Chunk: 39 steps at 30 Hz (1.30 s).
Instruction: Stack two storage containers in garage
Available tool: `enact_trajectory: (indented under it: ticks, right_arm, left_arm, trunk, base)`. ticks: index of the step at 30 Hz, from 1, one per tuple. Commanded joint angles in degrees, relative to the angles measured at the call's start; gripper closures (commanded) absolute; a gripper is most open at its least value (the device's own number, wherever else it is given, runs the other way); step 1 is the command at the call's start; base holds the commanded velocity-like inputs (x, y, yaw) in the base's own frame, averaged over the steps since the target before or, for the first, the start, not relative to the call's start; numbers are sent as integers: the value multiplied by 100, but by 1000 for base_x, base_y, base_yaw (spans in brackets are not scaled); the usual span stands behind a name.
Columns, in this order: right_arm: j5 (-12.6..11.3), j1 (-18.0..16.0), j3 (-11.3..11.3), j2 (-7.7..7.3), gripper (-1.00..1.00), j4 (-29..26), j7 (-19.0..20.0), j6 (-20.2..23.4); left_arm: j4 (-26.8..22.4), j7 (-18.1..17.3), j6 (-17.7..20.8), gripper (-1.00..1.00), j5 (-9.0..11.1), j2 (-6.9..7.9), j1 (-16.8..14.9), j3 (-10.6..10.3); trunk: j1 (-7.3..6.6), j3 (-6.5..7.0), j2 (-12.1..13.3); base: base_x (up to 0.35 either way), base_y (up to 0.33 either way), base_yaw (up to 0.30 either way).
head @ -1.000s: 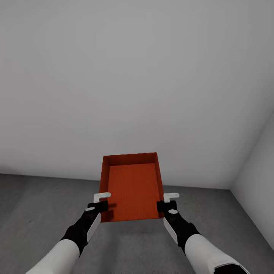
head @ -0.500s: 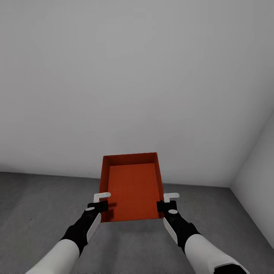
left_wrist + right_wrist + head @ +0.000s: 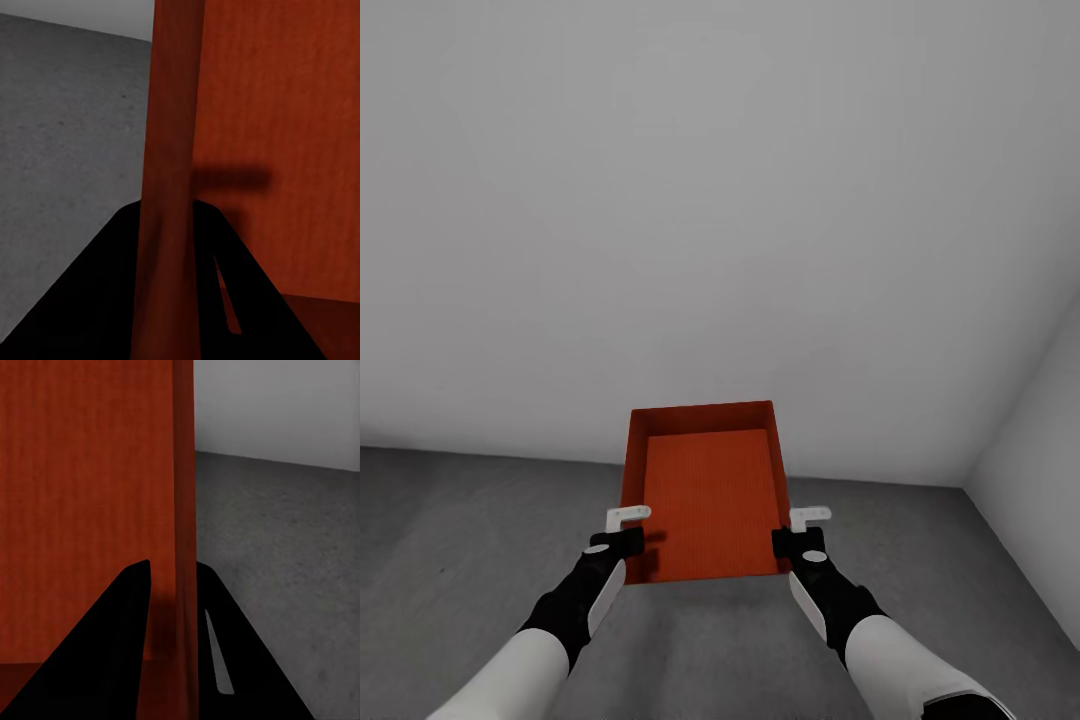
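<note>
Storage container (image 3: pixel 708 500): orange-red, lidless, ribbed inside, held off the floor between my two sets of jaws. My left jaws (image 3: pixel 622 538) are closed across its left wall near the near corner; in the left wrist view the wall (image 3: pixel 171 187) runs between the two dark fingers (image 3: pixel 97 300). My right jaws (image 3: pixel 800 538) are clamped on the right wall in the same way, the wall (image 3: pixel 185 525) passing between the fingers (image 3: pixel 112 652).

Surface: a dark grey, mottled floor (image 3: pixel 460 540) lies below the jaws and the container, which is apart from it. Room: a plain white wall (image 3: pixel 710 200) stands beyond the jaws, meeting a second white wall (image 3: pixel 1035 470) in a corner ahead and to the right of my right jaws.
</note>
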Motion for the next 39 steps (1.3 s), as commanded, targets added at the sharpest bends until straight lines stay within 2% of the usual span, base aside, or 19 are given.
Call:
enact_trajectory:
  ticks: [1,39]
  right_arm:
    - [-12,-2,-66,-52,100,8,-58,26]
    - [-12,-2,-66,-54,100,1,-58,26]
  left_arm:
    - [-109,51,-33,100,-24,11,-5,67]
    - [-109,51,-33,100,-24,15,-5,73]
  trunk:
    - [2,-18,-11]
    - [2,-267,-11]
  base:
    - [0,0,0]
    - [0,0,0]
